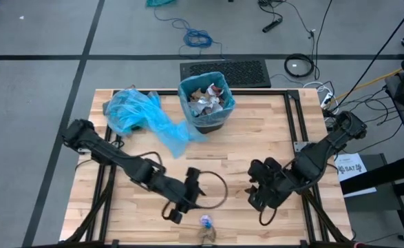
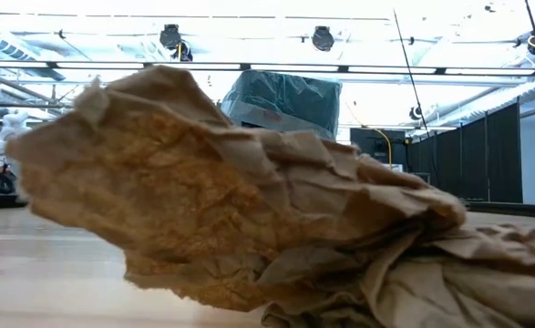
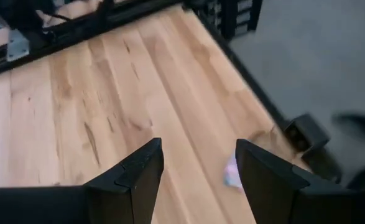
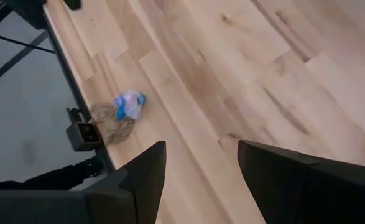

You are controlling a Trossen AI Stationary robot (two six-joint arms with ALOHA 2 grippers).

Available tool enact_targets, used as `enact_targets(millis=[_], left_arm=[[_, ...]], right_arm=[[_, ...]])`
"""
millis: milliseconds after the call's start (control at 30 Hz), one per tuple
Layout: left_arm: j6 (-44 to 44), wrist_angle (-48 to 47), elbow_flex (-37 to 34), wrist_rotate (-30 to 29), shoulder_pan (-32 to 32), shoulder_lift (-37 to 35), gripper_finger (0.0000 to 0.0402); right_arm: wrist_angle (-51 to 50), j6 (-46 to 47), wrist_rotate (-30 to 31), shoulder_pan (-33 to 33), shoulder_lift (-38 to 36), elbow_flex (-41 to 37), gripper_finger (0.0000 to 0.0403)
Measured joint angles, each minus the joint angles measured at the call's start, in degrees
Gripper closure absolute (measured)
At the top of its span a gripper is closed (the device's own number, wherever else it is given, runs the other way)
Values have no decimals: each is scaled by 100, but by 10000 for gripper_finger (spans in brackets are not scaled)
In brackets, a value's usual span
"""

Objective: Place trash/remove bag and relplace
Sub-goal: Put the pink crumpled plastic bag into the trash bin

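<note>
**Full bin, loose bag, and two scraps at the table's front edge**

A white paper sheet hangs off the right side of the table. It has dark print on it, but the letters are too small to read. No other writing can be made out.

The bin stands at the back of the table, in the middle. It has a blue liner and is packed with trash, white and brown paper wads. A loose blue bag lies crumpled just left of the bin, with one end reaching toward it.

Two scraps lie at the front edge: a brown paper wad and a small blue and pink bit touching it. In the low view the brown wad fills most of the picture and hides nearly all of the table. Only the top of the bin shows behind it.

The left gripper is over the front of the table, near the scraps. Its fingers are spread apart with nothing between them. The right gripper is to the right of the scraps, also about half open and holding nothing.

A black mat and cables lie on the floor behind the table.
</note>
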Motion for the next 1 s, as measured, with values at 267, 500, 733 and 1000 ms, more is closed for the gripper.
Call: enact_targets(millis=[267, 500, 733, 1000], left_arm=[[533, -733, 1036, 190, -3, 1135, 198], [706, -946, 1518, 533, -86, 1798, 198], [752, -1045, 1632, 664, -125, 2247, 198], [314, -1017, 1632, 925, -101, 2638, 198]], right_arm=[[1, 708, -7, 566, 0, 0, 211], [1, 1432, 13, 1121, 4, 0, 211], [1, 2027, 499, 1615, 27, 0, 211], [3, 2398, 610, 1937, 265, 0, 211]])
